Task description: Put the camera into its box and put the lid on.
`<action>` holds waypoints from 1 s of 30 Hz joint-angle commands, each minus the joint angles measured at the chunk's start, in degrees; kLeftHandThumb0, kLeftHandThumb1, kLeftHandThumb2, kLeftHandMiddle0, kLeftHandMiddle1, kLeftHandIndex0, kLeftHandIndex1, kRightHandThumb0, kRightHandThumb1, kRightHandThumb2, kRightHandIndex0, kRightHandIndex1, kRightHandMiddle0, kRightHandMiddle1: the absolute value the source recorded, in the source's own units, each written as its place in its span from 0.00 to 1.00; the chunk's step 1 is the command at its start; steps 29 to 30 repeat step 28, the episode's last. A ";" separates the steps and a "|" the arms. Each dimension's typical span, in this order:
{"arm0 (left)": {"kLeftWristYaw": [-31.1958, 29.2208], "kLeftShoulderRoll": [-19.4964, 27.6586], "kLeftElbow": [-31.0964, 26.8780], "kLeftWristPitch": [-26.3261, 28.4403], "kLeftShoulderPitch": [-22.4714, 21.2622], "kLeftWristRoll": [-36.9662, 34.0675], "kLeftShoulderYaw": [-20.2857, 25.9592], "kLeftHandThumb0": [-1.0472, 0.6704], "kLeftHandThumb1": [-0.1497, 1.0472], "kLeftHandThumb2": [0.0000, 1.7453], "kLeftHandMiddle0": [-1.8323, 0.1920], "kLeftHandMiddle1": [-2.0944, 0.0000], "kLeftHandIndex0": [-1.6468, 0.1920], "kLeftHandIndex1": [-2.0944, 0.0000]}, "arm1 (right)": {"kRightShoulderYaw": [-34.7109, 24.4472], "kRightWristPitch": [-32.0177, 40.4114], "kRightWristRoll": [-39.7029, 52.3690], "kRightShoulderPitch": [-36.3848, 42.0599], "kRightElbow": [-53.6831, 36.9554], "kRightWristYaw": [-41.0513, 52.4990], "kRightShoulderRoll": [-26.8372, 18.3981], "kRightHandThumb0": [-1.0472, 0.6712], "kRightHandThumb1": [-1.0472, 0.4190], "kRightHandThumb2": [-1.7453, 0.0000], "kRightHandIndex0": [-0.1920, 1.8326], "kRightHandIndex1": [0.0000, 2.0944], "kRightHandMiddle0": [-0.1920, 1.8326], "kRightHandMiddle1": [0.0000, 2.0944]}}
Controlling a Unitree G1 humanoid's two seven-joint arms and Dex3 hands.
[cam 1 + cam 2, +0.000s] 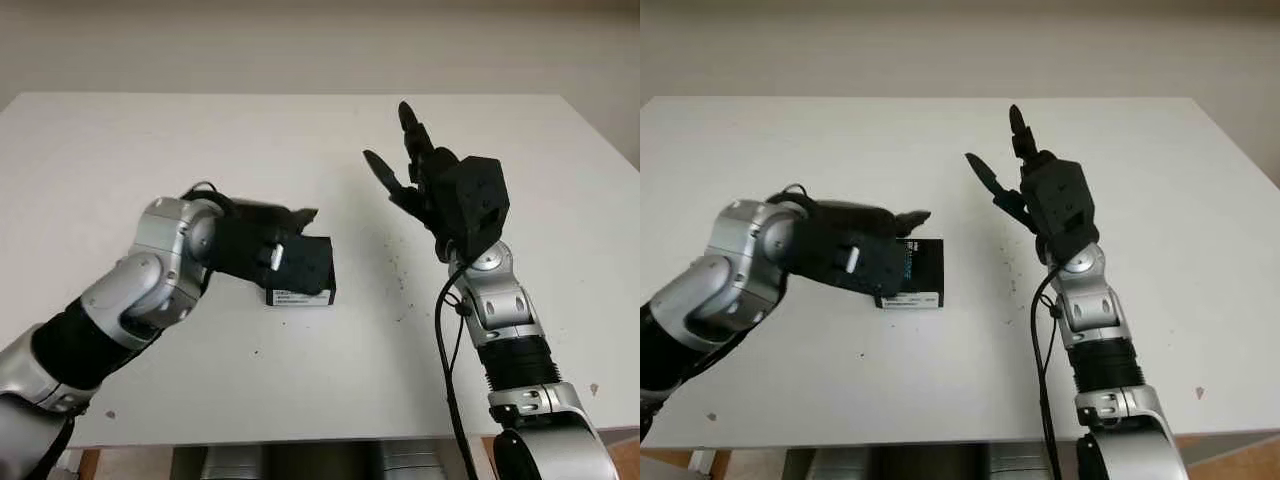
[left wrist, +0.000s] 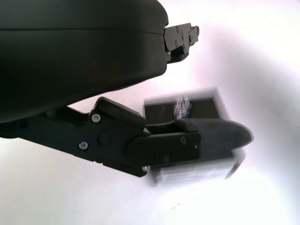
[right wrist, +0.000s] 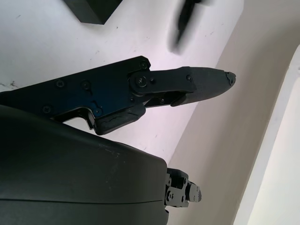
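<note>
Black camera box (image 1: 303, 273), near the middle of the white counter (image 1: 100, 150) with open room on all sides, was half hidden by the left hand (image 1: 262, 250), its fingers spread above it; right hand (image 1: 430, 180) was raised alongside, released.

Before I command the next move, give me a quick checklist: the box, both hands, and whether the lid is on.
1. Black box located, on the white table near its middle: ok.
2. Left hand at the box, a finger hovering above its top: ok.
3. Left hand firmly gripping the box: no.
4. Right hand open, raised above the table to the right of the box, holding nothing: ok.
5. Lid on the box: cannot tell; the left hand covers part of it.
6. Camera inside the box: cannot tell.
</note>
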 commanded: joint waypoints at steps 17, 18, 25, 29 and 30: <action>38.93 -17.70 16.17 -19.13 13.27 -26.10 33.30 0.16 1.00 0.37 1.00 1.00 1.00 1.00 | -1.29 1.11 1.23 0.34 -0.85 -0.89 0.58 0.18 0.00 0.68 0.00 0.00 0.01 0.02; 39.81 -18.33 17.45 -19.60 13.48 -27.17 33.91 0.16 1.00 0.38 1.00 1.00 1.00 1.00 | -1.42 0.81 1.60 0.33 -0.44 -0.90 0.68 0.17 0.00 0.68 0.00 0.00 0.01 0.02; 41.70 -20.99 27.36 -28.17 13.38 -34.02 36.48 0.14 1.00 0.40 1.00 1.00 1.00 1.00 | -1.42 -3.13 2.08 0.19 2.83 -1.90 1.33 0.17 0.00 0.66 0.00 0.00 0.00 0.02; 41.64 -20.97 29.06 -30.75 13.89 -35.18 36.34 0.14 1.00 0.43 1.00 1.00 1.00 1.00 | -1.16 -3.14 2.14 0.57 3.29 -1.62 1.59 0.18 0.00 0.65 0.00 0.00 0.00 0.01; 41.64 -20.97 29.06 -30.75 13.89 -35.18 36.34 0.14 1.00 0.43 1.00 1.00 1.00 1.00 | -1.16 -3.14 2.14 0.57 3.29 -1.62 1.59 0.18 0.00 0.65 0.00 0.00 0.00 0.01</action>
